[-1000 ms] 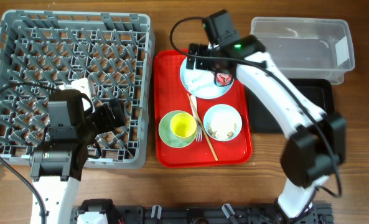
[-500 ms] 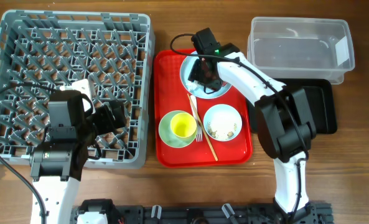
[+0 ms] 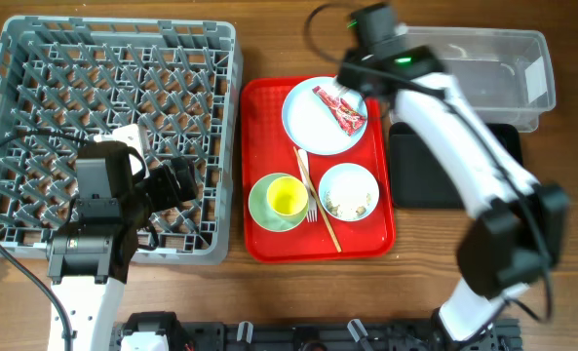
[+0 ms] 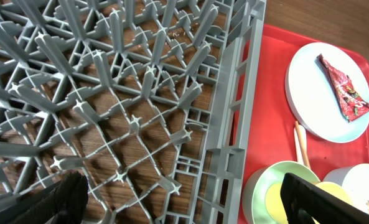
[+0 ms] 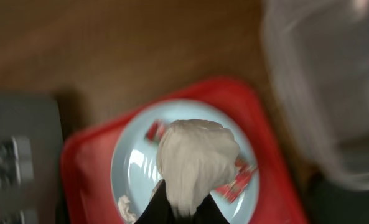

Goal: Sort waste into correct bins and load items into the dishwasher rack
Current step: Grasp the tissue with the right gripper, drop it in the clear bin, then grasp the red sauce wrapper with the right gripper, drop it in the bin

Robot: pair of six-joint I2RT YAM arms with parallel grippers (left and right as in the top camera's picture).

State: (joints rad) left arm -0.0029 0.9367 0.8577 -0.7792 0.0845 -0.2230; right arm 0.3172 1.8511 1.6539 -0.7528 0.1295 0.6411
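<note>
- Pinching the paper scrap (image 5: 196,158) in my right pincer (image 5: 175,210), above the plate (image 5: 134,168).
- On that plate lies the red wrapper (image 3: 339,109).
- My left pincer (image 4: 184,202) hangs released over the rack (image 4: 140,93).

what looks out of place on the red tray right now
A red wrapper lies on the light blue plate, waste among dishes, and food crumbs sit in the white bowl. The right gripper holds a crumpled paper scrap above the plate. Nothing looks spilled or broken.
</note>
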